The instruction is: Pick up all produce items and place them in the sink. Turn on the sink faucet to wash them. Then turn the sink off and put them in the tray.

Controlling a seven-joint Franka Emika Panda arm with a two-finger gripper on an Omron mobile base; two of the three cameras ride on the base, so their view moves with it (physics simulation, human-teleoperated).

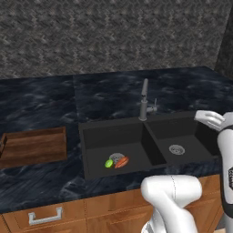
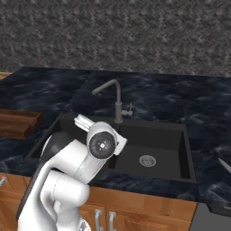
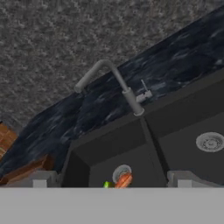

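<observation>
The orange-red carrot (image 1: 122, 162) and the small yellow-green lime (image 1: 109, 163) lie side by side by the drain in the left basin of the black sink (image 1: 113, 135). In the hand view the carrot (image 3: 124, 179) and lime (image 3: 106, 184) sit low, between my fingertips. The grey faucet (image 1: 144, 100) stands behind the divider; its spout (image 2: 104, 86) reaches over the left basin, and no water shows. The wooden tray (image 1: 34, 145) rests on the counter left of the sink. My gripper (image 3: 113, 178) is open and holds nothing; it hangs above the sink's front (image 2: 82, 122).
Dark marbled counter (image 1: 41, 104) surrounds the sink, with a stone wall (image 1: 113, 32) behind. The right basin (image 2: 147, 160) holds only its drain. Wooden cabinet fronts with a handle (image 1: 45, 216) run below. A thin pale blade-like object (image 2: 224, 165) lies at the far right.
</observation>
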